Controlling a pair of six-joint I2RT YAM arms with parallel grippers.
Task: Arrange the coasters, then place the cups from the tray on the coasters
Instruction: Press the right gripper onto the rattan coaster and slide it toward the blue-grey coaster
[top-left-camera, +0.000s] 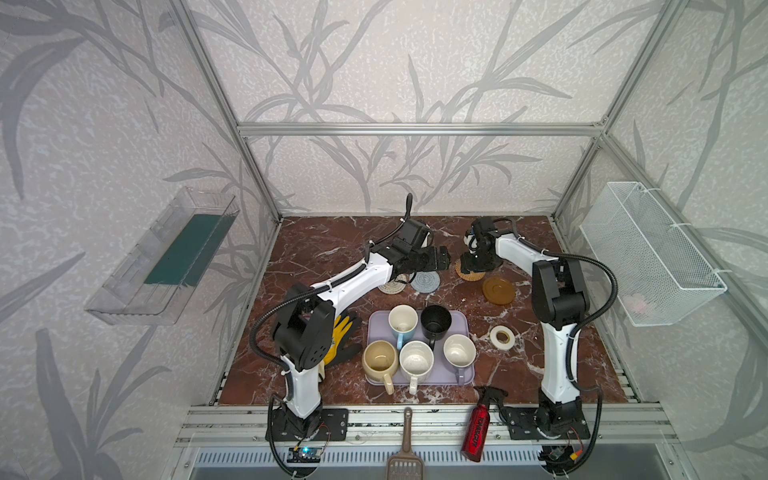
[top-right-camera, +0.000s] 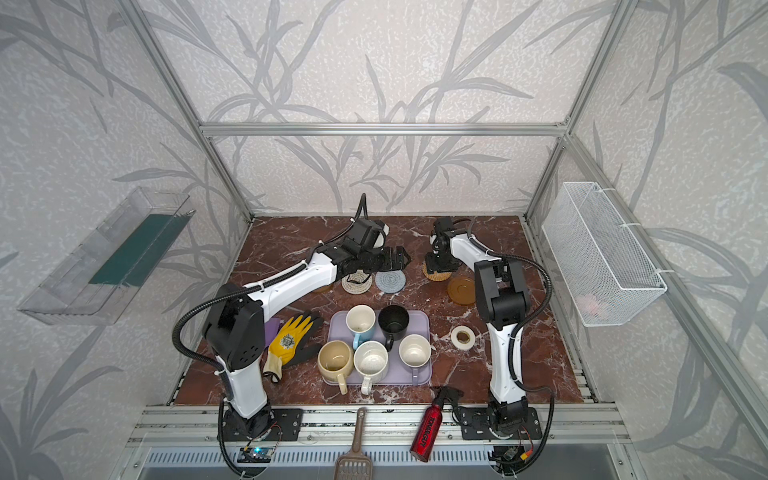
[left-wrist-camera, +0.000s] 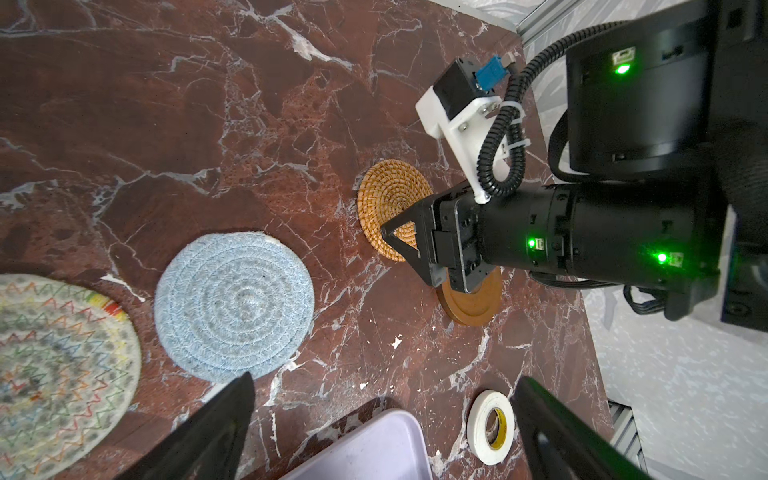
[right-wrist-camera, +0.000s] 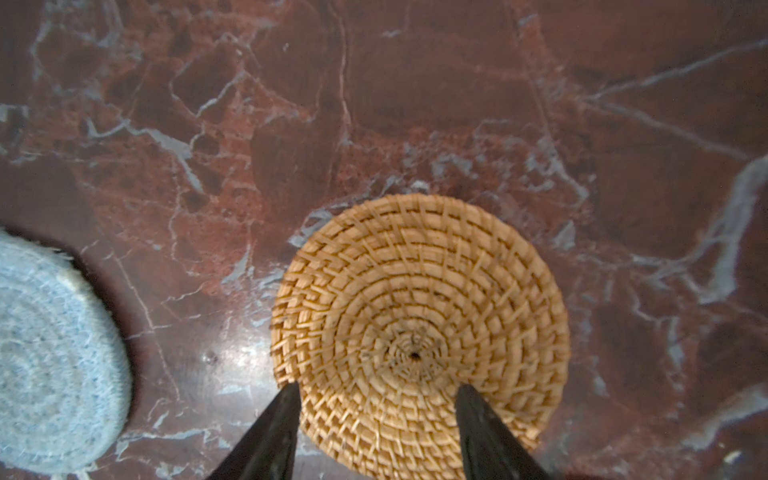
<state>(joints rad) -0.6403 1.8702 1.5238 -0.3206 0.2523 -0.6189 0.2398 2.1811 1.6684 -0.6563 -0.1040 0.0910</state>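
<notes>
Presently the rattan coaster (right-wrist-camera: 419, 332) is seen on the bench (right-wrist-camera: 415, 104), under the right claw (right-wrist-camera: 378, 388), whose jaws stand part-way apart; a grip cannot be confirmed. If pinched off-centre, it could be dragged against the amber coaster (top-left-camera: 498, 290) nearby.

Soft even light, slight wrist-view blur

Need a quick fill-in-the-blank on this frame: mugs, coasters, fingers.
1. All ___ mugs stand on the lavender tray.
2. The rattan coaster lies under the ___ gripper's fingers.
3. In both top views the yellow glove lies to the tray's ___.
4. The left gripper has its fingers ___.
Missing: five; right; left; open.
</notes>
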